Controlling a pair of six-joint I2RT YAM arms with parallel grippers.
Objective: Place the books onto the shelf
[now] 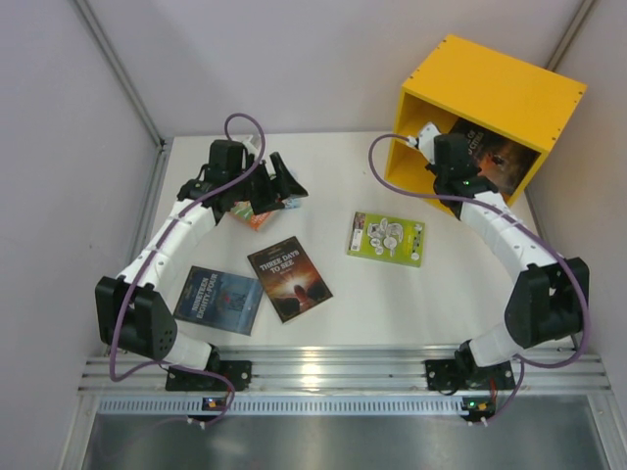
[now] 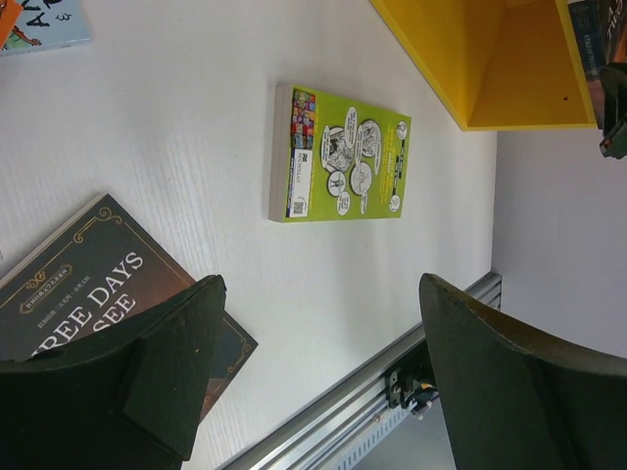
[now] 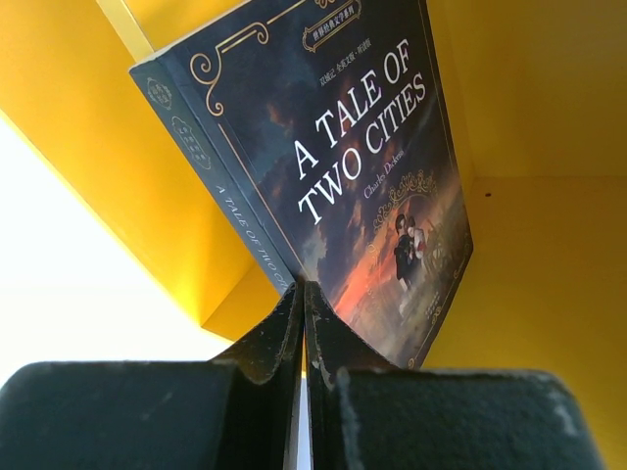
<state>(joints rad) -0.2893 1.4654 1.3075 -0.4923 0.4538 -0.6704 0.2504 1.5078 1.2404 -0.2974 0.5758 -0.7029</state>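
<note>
The yellow shelf (image 1: 509, 88) stands at the back right, its opening towards the table. A dark book, "A Tale of Two Cities" (image 3: 343, 166), leans upright inside it. My right gripper (image 3: 304, 290) is shut, with nothing between its fingers and its tips at the book's lower spine edge. My left gripper (image 1: 275, 188) hangs open at the back left, over an orange-red book (image 1: 257, 216) and a light blue one (image 2: 44, 24). A lime green book (image 1: 387, 238), a dark "Three Days to See" (image 1: 289, 278) and a blue-grey book (image 1: 218, 300) lie flat on the white table.
An aluminium rail (image 1: 333, 370) runs along the table's near edge, with both arm bases on it. Grey walls close in the left, back and right sides. Purple cables loop above each arm.
</note>
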